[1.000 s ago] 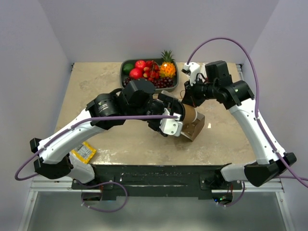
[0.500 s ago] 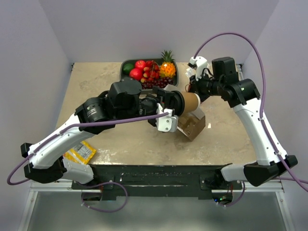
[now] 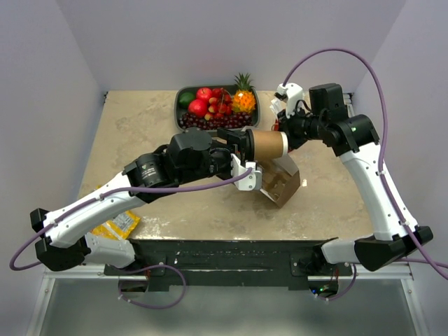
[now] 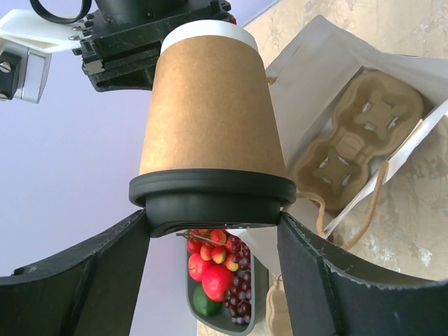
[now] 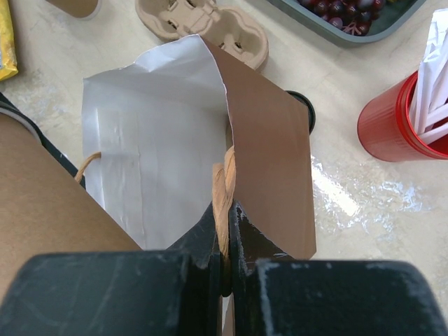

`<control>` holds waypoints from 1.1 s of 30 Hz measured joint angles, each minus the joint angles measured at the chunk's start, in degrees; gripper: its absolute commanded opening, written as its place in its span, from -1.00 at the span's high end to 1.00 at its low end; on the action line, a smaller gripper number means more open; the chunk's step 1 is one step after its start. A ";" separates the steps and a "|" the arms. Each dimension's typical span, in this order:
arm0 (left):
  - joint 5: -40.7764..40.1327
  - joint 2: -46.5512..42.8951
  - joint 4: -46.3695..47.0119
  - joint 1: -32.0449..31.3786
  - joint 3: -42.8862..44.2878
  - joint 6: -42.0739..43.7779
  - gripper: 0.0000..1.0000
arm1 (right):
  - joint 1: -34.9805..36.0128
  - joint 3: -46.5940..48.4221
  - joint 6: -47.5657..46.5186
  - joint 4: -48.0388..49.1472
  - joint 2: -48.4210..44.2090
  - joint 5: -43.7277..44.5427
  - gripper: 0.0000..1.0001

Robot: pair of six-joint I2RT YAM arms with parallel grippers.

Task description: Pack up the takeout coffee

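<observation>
Your left gripper (image 4: pixel 213 220) pinches the takeout coffee (image 3: pixel 267 145) by its black lid (image 4: pixel 210 199), one dark finger (image 4: pixel 84 280) on each side of the lid's rim. The cup hangs in the air on its side. Its lid faces back toward your left wrist and its white-rimmed base points at the right arm's wrist. From above it sits over the far side of the paper bag (image 3: pixel 283 183), not inside it.

Your right gripper (image 5: pixel 225 224) is pressed together on the bag's upper rim, with the twisted paper handle (image 5: pixel 222 189) caught between the jaws. That lifts one brown wall and shows the white lining. The cup's kraft side fills the lower left corner of the right wrist view, close beside that gripper.

The right arm's black wrist housing sits directly past the cup's base in the left wrist view. You cannot tell whether the two touch. The raised bag wall stands just beside the cup.

A tan two-hole cup carrier (image 4: pixel 357 147) appears between the bag's white walls in the left wrist view. In the right wrist view a carrier shows beyond the bag's far edge, so you cannot tell whether it lies inside or behind.

A red cup (image 5: pixel 381 122) of white straws (image 5: pixel 437 84) stands near the bag. A grey tray (image 5: pixel 350 35) of fruit sits at the table's (image 3: pixel 140 133) far edge, and a yellow packet (image 3: pixel 120 222) lies at the near left, well apart.
</observation>
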 measured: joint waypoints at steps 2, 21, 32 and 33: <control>-0.15 0.00 0.04 0.02 -0.09 -0.09 0.03 | 0.00 -0.02 0.02 0.00 0.00 0.00 1.00; 0.11 -3.23 -15.67 1.27 7.34 -3.08 0.28 | -0.22 -1.99 0.02 0.44 -1.03 2.14 1.00; -5.62 -4.96 -39.28 11.72 3.72 4.81 0.42 | -1.49 -1.14 -0.37 0.42 0.24 3.54 1.00; -6.03 -4.90 -40.50 11.72 2.51 6.21 0.41 | -1.49 -1.11 -0.37 0.42 0.35 3.52 1.00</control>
